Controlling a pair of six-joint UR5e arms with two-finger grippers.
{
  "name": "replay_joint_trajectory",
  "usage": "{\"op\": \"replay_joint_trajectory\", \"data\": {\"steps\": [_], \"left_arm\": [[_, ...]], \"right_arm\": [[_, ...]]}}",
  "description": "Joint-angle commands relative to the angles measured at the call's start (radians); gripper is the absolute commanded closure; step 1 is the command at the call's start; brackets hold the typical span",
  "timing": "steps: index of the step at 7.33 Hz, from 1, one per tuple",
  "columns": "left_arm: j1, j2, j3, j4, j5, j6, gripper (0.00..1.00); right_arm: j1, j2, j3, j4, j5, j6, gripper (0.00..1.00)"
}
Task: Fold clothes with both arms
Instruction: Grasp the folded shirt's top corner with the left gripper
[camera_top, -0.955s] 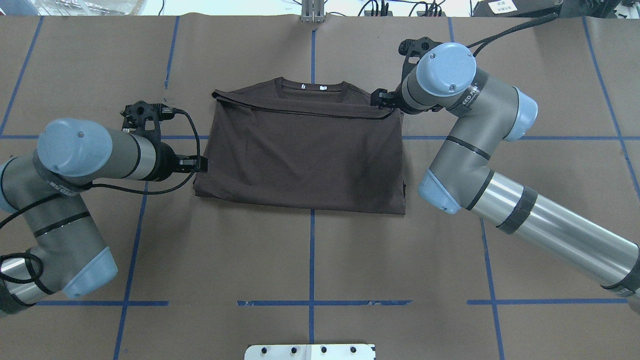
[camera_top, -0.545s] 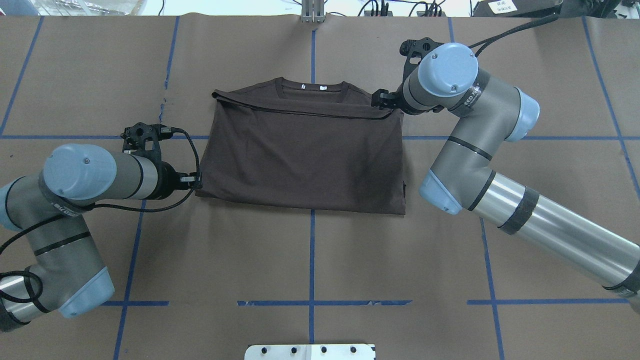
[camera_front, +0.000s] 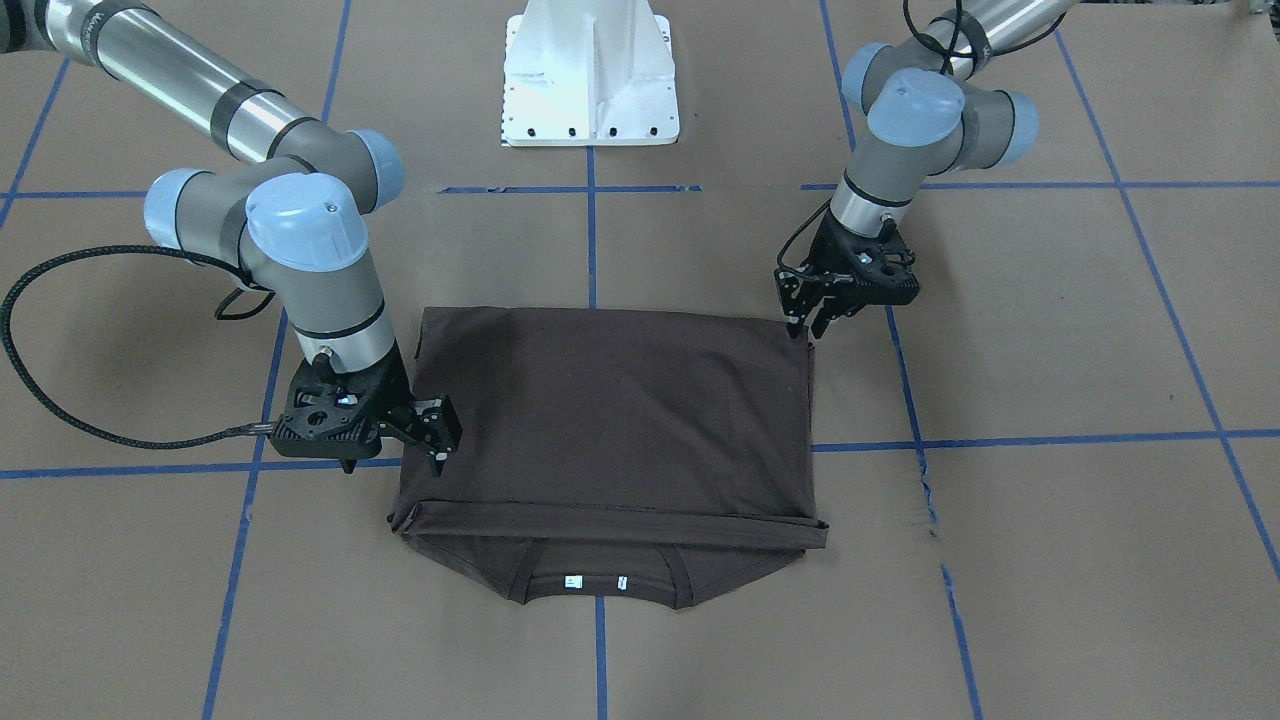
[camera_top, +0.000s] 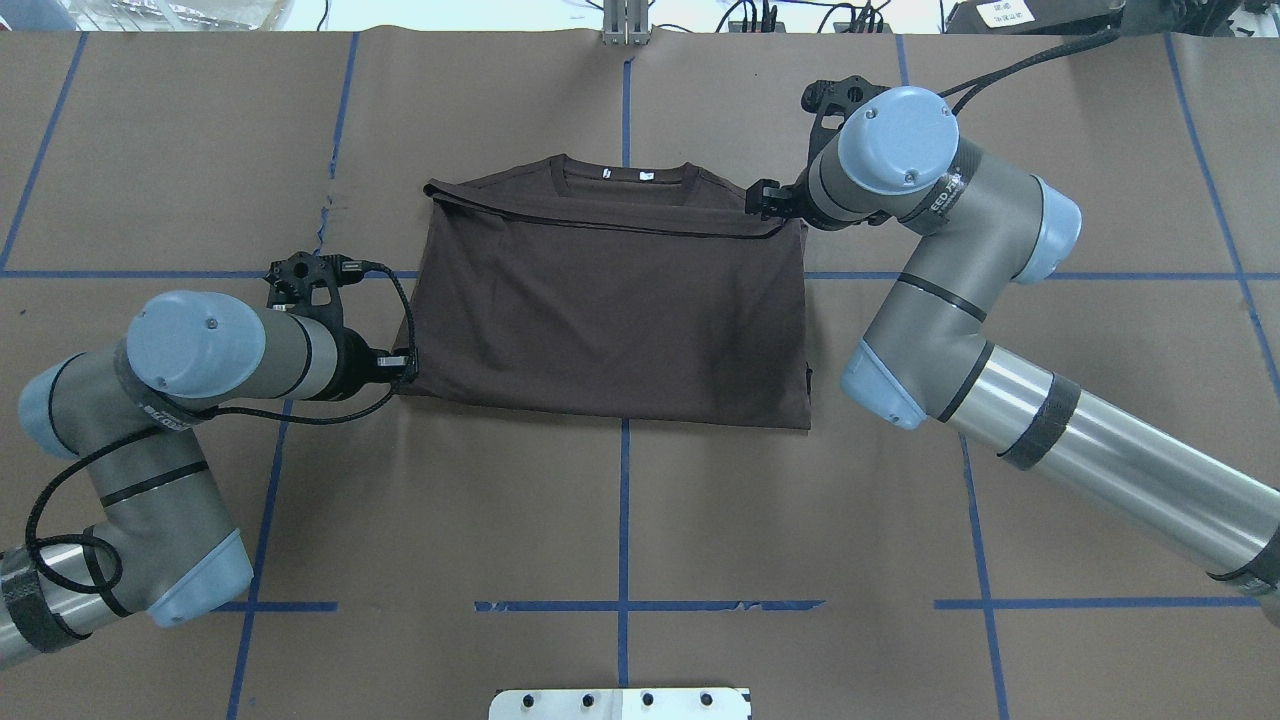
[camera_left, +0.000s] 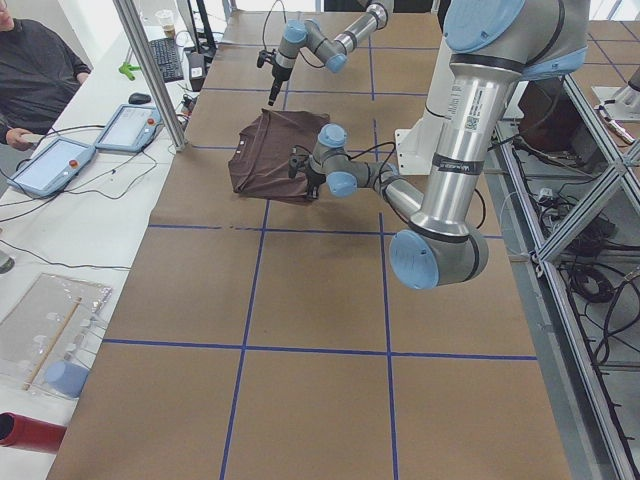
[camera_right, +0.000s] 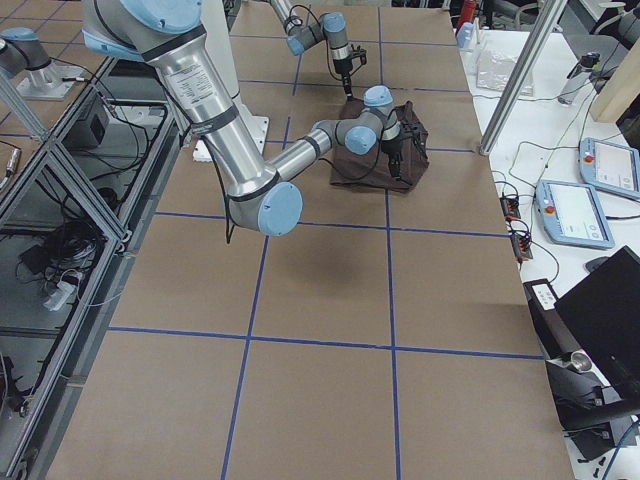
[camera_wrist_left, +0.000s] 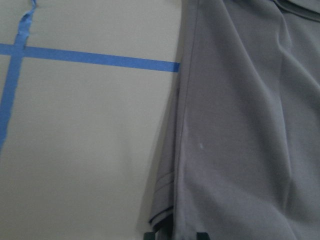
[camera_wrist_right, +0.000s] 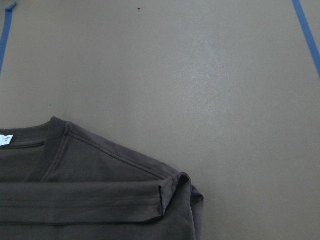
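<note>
Shirt: the T-shirt (camera_top: 610, 310) is laid flat at the middle of the table (camera_top: 620, 520), doubled over on itself, the collar (camera_top: 625, 172) turned away from the robot.
Fold: a hemmed band is seen running across the shirt just below the collar; two white labels (camera_front: 573, 580) are left showing inside the neck.
Left gripper (camera_front: 806, 325): it is held low at the shirt's left corner on the robot's side. In the wrist view the fingertips (camera_wrist_left: 200, 234) are seen parted, with the cloth edge lying between them; nothing is clamped.
Right gripper (camera_front: 440, 450): it is set just beside the right end of the band, near the shoulder. The jaws are seen apart and no cloth is held; in its wrist view the shoulder corner is seen lying on the table.
Lines: blue tape (camera_top: 622, 470) is laid in a grid, one strip running under the shirt.
</note>
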Motion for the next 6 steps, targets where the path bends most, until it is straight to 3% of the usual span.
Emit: {"op": "replay_joint_trajectory", "data": {"steps": [1,2,4,6], "left_arm": [[0.002,-0.015,0.018,0.0,-0.001,0.0,0.61],[0.008,-0.013,0.018,0.002,0.002,0.0,0.64],[0.008,-0.01,0.013,0.002,0.016,0.0,1.0],[0.001,-0.001,-0.001,0.008,0.022,0.017,1.0]], "right_arm": [[0.001,-0.001,-0.002,0.0,-0.001,-0.006,0.0],[0.001,-0.001,-0.002,0.0,-0.001,-0.007,0.0],[0.001,-0.001,-0.002,0.0,-0.002,-0.006,0.0],[0.001,-0.001,-0.003,0.0,-0.002,-0.006,0.0]]}}
